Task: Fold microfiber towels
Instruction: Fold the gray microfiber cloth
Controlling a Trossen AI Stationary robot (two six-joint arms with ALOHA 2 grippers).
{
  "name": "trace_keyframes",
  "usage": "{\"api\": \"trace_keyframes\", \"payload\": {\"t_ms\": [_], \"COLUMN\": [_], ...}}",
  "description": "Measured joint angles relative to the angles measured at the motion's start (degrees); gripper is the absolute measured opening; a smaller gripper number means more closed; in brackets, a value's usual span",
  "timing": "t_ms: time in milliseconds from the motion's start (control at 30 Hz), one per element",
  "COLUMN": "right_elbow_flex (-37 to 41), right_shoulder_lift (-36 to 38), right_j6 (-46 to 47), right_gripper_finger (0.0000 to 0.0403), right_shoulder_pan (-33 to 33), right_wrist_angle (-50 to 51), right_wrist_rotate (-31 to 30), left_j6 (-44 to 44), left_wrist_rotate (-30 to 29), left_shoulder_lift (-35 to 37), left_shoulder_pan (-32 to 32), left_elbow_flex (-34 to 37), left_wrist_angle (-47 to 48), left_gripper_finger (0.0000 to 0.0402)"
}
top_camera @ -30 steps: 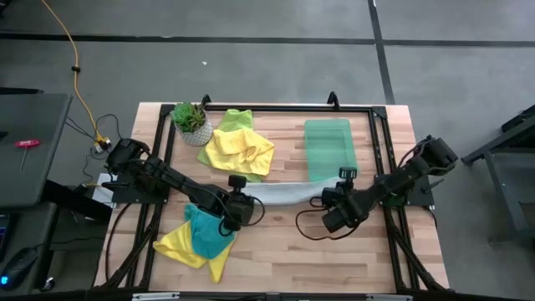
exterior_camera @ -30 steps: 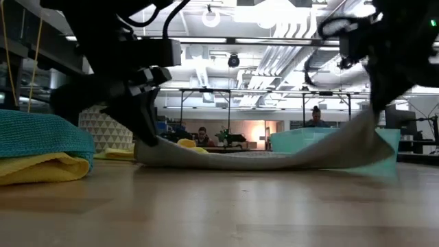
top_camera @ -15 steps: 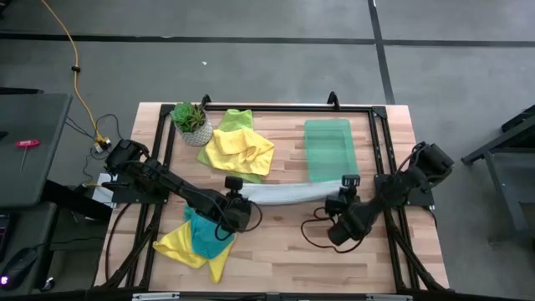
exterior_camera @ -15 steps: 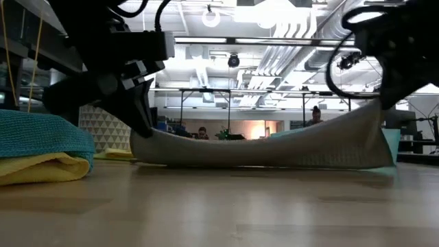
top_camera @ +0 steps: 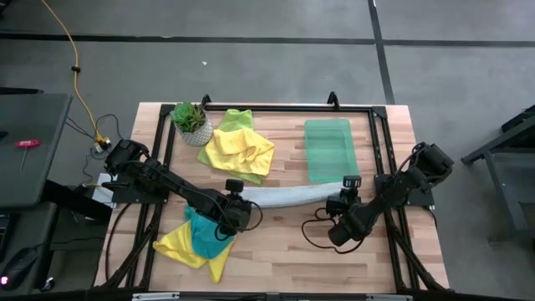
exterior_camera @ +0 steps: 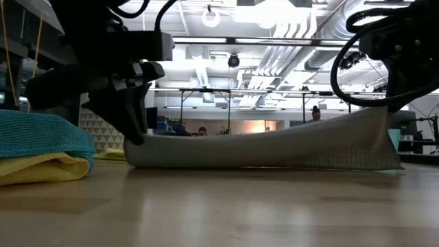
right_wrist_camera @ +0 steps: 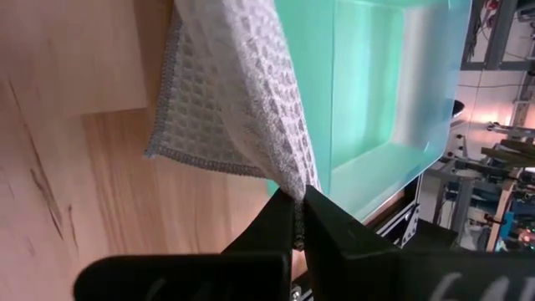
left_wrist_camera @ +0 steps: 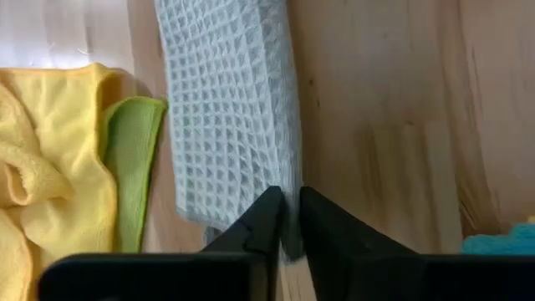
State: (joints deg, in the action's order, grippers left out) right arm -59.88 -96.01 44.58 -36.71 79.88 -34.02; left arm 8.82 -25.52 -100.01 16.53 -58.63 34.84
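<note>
Grey waffle-weave microfiber towel [top_camera: 288,195] is stretched out in a long narrow band across the middle of the wooden bench [top_camera: 276,251], held at both ends. One end is pinched by the left hand [top_camera: 235,203], whose fingers [left_wrist_camera: 266,219] are clamped close together on the edge of the cloth in the left wrist view. The other end is gripped by the right hand [top_camera: 344,197], fingers squeezed tight on a corner of the weave in the right wrist view. From the low view the towel [exterior_camera: 260,149] is seen lifted a bit higher at the right end, sagging down to the bench toward the left end.

A rigid translucent green rectangular tray [top_camera: 328,148] is parked just behind the towel's right end, toward the back of the bench. A crumpled yellow cloth [top_camera: 238,150] with a lime green cloth [top_camera: 236,119] poking out behind it is piled at the back left, right next to a small potted plant in a patterned white pot [top_camera: 191,123]. Nearer the front left, a teal blue cloth [top_camera: 205,237] is lying on top of another yellow cloth [top_camera: 180,247], just beside the left hand. Both are also caught at the left edge of the low view.
</note>
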Motion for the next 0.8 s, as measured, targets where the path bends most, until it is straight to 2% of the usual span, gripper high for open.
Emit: {"api": "trace_keyframes", "payload": {"t_ms": [233,333,433,533,667,800], "right_elbow_flex": [0.0,0.0,0.0,-0.2,-0.5,-0.8], "right_shoulder_lift": [0.0,0.0,0.0,0.0,0.1,0.1], "right_j6": [0.0,-1.1,-2.4,-4.7,-6.0,-7.3], "right_gripper_finger": [0.0000,0.0000,0.0000,0.0000,0.0000,0.0000], "right_shoulder_pan": [0.0,0.0,0.1,0.1,0.2,0.2], "right_wrist_angle": [-0.2,-0.2,-1.0,-3.3,-6.3,-8.2], "right_wrist_rotate": [0.4,0.5,0.7,2.4,2.8,2.9], "left_j6": [-0.9,-0.7,-1.5,-6.0,-13.7,-18.2], "left_wrist_rotate": [-0.8,0.7,2.8,3.5,9.4,9.5], "left_shoulder_lift": [0.8,2.9,5.0,5.3,2.1,-1.8], "left_shoulder_pan": [0.0,0.0,0.1,-0.3,-3.5,-7.2], "left_elbow_flex": [0.0,-0.1,-0.4,-0.4,-0.4,-1.1], "left_wrist_angle": [2.5,4.7,2.6,-8.4,-23.6,-35.8], "left_gripper_finger": [0.0119,0.0141,0.0153,0.0156,0.0153,0.0149]}}
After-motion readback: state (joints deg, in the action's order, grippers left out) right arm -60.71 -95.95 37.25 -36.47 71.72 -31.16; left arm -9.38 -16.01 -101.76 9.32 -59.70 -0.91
